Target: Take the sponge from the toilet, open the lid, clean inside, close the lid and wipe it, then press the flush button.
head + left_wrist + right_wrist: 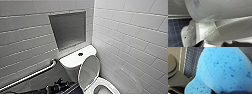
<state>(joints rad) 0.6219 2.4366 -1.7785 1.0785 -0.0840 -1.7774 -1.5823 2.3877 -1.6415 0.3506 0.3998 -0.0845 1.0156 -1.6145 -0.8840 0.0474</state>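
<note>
A: Blue sponge (224,68), where?
B: In right claw (235,92). Clamped at one end, bent over on itself, right up against wrist camera. Pitted surface, darker blue specks. Hanging in the air over dark blue floor tiles (191,60).
A: And left claw (59,83)?
B: Low down beside toilet (72,71), under the end of grab rail (30,75) nearest the tank (72,61), near hinge edge of lid (88,71). Wide or narrow: can't tell. Dark arm coming in behind it along bottom edge of head view. From its wrist camera: glossy white toilet body close up with a label (196,3) stuck on, base standing on same blue tiles.
A: Lid state?
B: Up. Standing near upright at front edge of tank, greyish hollow underside facing forward. Touching tank or just short of it: can't tell. Below it, seat (107,86) down, white, bowl open inside its rim.
A: Flush button (80,54)?
B: Small, dark, round. Middle of tank top, near top edge of raised lid, well apart from left claw.
A: Walls?
B: White wall tiles (130,37) both sides, meeting in corner behind tank. Grey square recess (67,30) set in wall straight above tank. Metal rail slanting along wall on left.
</note>
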